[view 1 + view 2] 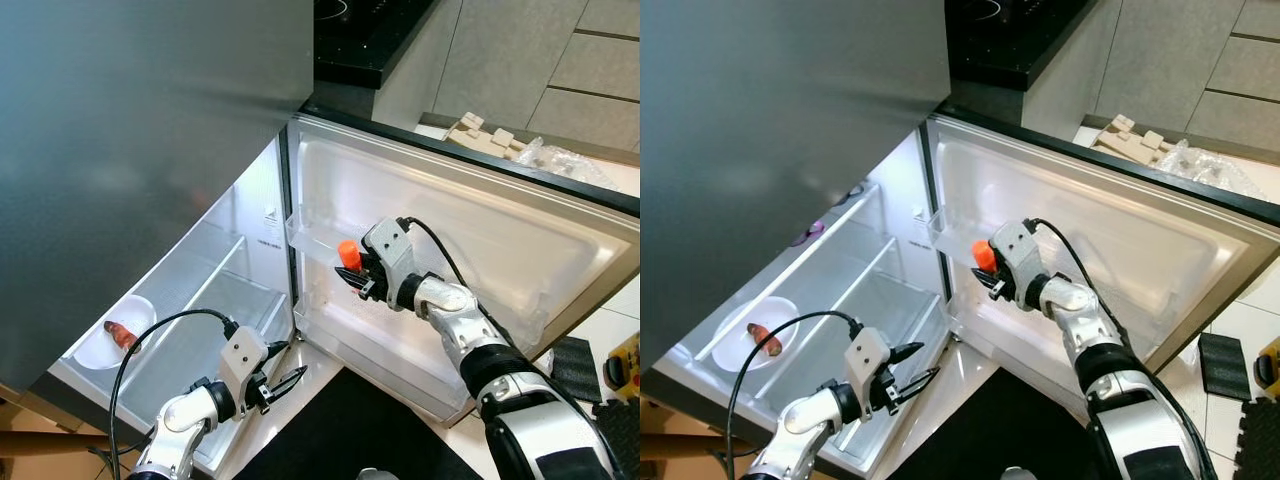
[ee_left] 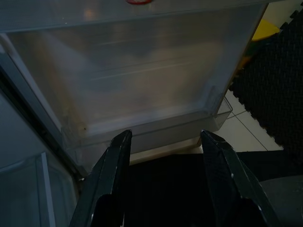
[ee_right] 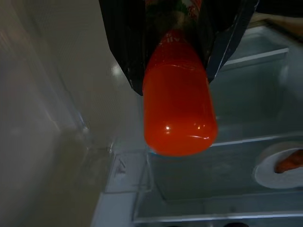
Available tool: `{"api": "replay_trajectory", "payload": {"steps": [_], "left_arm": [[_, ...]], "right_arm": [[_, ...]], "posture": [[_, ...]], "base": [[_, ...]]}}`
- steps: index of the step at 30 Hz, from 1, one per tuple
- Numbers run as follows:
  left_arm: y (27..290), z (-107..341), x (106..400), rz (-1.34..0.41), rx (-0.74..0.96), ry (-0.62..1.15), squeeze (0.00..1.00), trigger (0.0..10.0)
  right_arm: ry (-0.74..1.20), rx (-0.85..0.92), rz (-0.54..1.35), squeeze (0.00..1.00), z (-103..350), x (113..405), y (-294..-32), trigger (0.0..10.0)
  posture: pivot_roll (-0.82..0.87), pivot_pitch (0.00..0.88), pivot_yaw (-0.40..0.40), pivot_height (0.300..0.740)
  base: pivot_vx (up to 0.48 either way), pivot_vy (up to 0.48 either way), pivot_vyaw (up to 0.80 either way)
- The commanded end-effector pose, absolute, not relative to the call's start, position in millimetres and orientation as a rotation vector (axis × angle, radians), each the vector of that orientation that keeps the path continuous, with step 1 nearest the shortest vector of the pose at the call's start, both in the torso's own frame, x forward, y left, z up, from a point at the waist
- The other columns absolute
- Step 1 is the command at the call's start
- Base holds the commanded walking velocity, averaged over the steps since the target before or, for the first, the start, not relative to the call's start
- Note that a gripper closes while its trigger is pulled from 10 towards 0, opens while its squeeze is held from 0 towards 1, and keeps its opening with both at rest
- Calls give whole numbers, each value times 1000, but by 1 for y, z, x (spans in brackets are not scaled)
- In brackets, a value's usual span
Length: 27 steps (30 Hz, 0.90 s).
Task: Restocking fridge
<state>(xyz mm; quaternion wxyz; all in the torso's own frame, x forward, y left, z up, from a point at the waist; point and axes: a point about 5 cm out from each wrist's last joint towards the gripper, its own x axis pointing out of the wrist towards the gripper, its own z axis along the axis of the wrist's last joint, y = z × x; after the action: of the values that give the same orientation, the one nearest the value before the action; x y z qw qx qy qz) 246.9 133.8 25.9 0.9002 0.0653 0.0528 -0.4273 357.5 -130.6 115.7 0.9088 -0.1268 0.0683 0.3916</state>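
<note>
The fridge stands open, its door [image 1: 520, 250] swung out to my right. My right gripper [image 1: 358, 276] is shut on an orange bottle [image 1: 348, 254] and holds it at the clear upper door shelf [image 1: 312, 240]. In the right wrist view the orange bottle [image 3: 179, 109] sticks out between the black fingers [image 3: 124, 42], its rounded end pointing into the fridge. Low by the fridge's bottom edge, my left gripper [image 1: 287, 384] hangs open with nothing between its fingers [image 2: 109, 179]. A white plate [image 1: 115, 333] with a reddish food item [image 1: 121, 335] sits on a glass shelf inside.
A lower door bin [image 1: 400, 370] runs along the door's bottom. Clear drawers [image 1: 235, 300] fill the fridge's lower part. A black mat [image 1: 340, 430] lies on the floor below me. A plastic bag [image 1: 560, 160] lies on the floor behind the door.
</note>
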Motion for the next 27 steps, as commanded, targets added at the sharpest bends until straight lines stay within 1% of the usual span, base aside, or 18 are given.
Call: {"api": "replay_trajectory", "payload": {"steps": [1,5,11,13,15,18,27], "left_arm": [[137,20,242,-887,141,142,0,10000],[137,20,241,-883,139,142,0,10000],[139,21,242,-882,142,143,0,10000],[139,21,242,-882,144,142,0,10000],[139,21,242,-882,143,142,0,10000],[139,21,242,-883,144,143,0,10000],[139,21,242,-883,146,143,0,10000]], "right_arm": [[145,-245,843,0,116,356,-126,10000],[144,-267,825,0,114,357,-126,10000],[149,-206,818,0,115,358,-124,10000],[164,-128,859,0,115,356,-120,10000],[172,-108,877,0,115,355,-118,10000],[199,-59,952,0,114,350,-112,10000],[209,-31,995,0,114,347,-108,10000]], "posture": [[-221,101,34,740],[-218,103,32,740],[-216,105,31,740],[-217,105,31,740],[-216,104,29,740],[-213,101,28,740],[-211,95,26,740]], "base": [[0,0,0],[0,0,0],[0,0,0],[0,0,0],[0,0,0],[0,0,0],[0,0,0]]}}
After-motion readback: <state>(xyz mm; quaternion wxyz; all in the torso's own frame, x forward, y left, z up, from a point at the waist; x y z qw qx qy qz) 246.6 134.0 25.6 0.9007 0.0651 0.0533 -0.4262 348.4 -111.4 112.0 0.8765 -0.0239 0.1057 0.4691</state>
